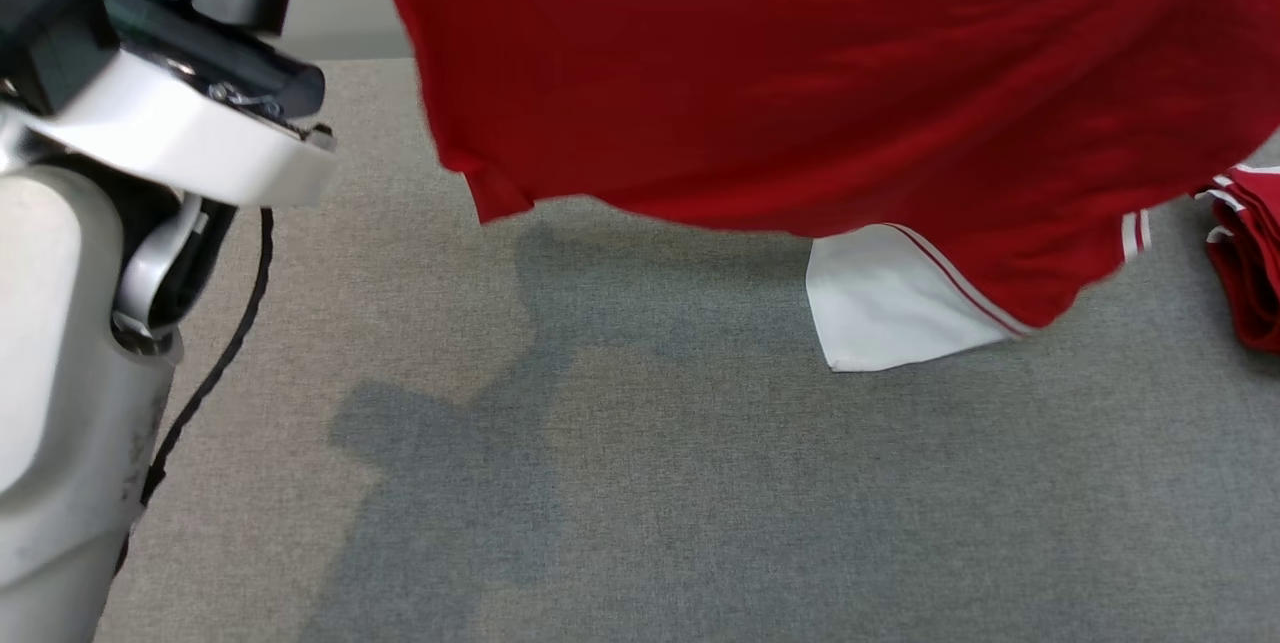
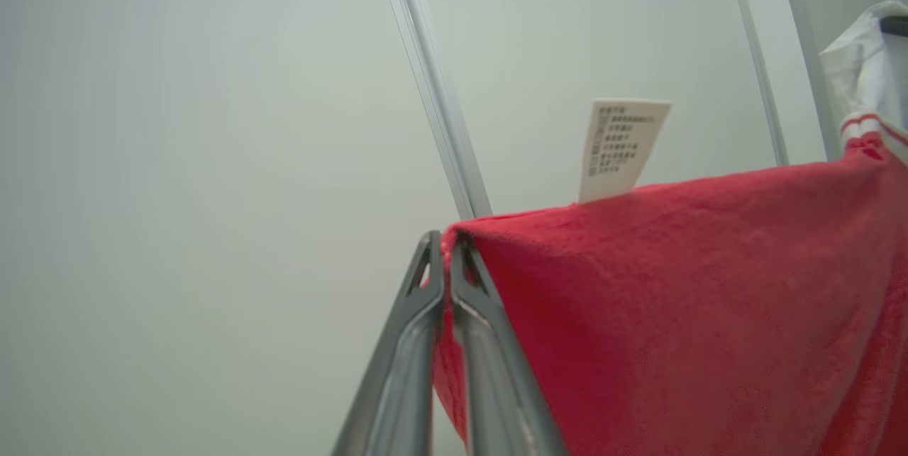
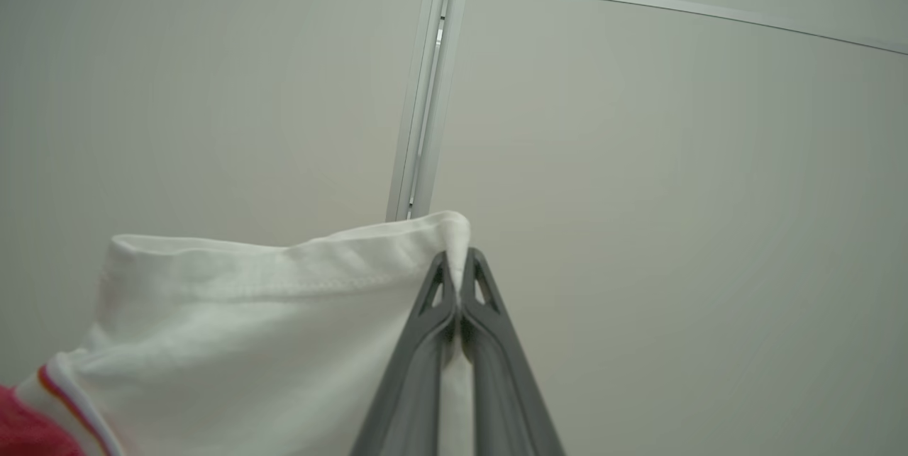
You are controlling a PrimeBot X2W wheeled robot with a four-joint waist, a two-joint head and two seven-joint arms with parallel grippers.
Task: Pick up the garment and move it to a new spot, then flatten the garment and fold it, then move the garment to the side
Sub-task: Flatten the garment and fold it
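Observation:
The garment (image 1: 800, 73) is red with white panels and thin stripes, and it hangs in the air across the top of the head view above the grey table (image 1: 640, 483). A white sleeve (image 1: 890, 308) dangles at its lower edge. In the left wrist view my left gripper (image 2: 445, 247) is shut on the garment's red edge (image 2: 674, 300), beside a white care label (image 2: 621, 147). Over in the right wrist view my right gripper (image 3: 459, 261) is shut on a white hemmed edge (image 3: 284, 314) of the garment. My left arm's pale forearm (image 1: 80, 323) rises at the head view's left.
Folded red garments with white stripes (image 1: 1245, 253) lie at the table's right edge. A black cable (image 1: 215, 363) runs down beside my left arm. Pale wall panels (image 3: 674, 193) stand behind both grippers in the wrist views.

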